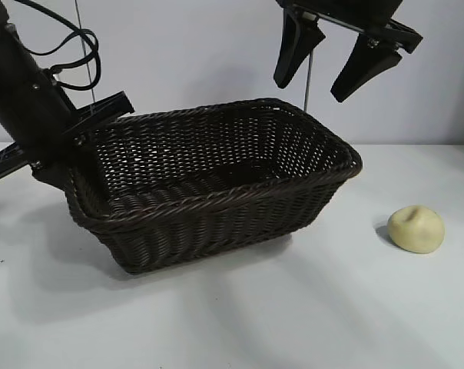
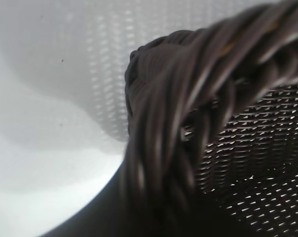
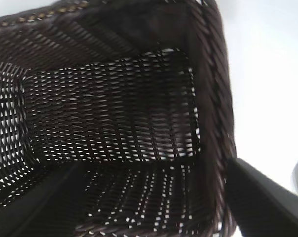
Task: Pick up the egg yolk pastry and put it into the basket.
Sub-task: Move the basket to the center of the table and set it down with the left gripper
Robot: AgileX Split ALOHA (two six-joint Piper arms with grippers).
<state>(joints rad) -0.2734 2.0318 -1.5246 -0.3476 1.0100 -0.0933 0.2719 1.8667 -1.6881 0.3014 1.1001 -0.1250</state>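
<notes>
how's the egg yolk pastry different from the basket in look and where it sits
The egg yolk pastry is small, pale yellow, smooth and rounded; the basket is much larger, dark brown, woven and rectangular. The pastry lies free on the table, right of the basket and apart from it. The basket is turned at an angle, its left end at the left gripper, and holds nothing. Both are on the white table.

A white table point(image 1: 309, 307) carries two things; the dark woven basket point(image 1: 217, 223) sits left of centre; the pale yellow egg yolk pastry point(image 1: 415, 228) lies well apart to its right.
</notes>
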